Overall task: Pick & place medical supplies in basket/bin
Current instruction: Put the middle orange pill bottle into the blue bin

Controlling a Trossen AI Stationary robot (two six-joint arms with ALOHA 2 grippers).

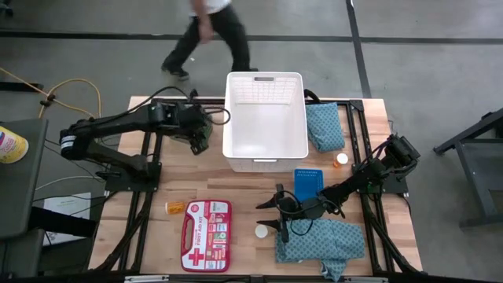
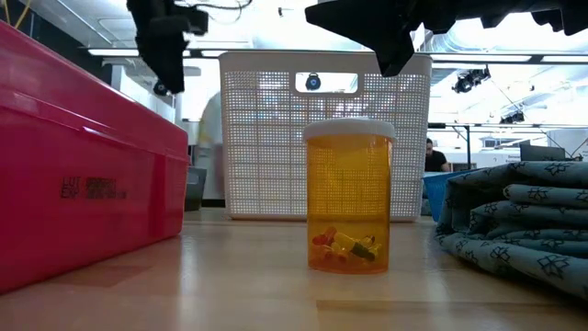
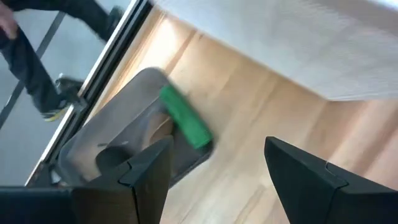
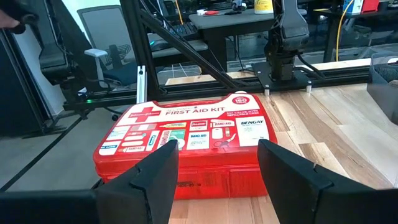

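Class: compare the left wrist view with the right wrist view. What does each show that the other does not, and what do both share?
Only the left wrist view shows the green piece lying across the grey bin, and the white basket wall. Only the right wrist view shows the red first aid kit lying flat. Both show wooden tabletop, the grey bin and an open, empty tool: the left tool and the right tool.
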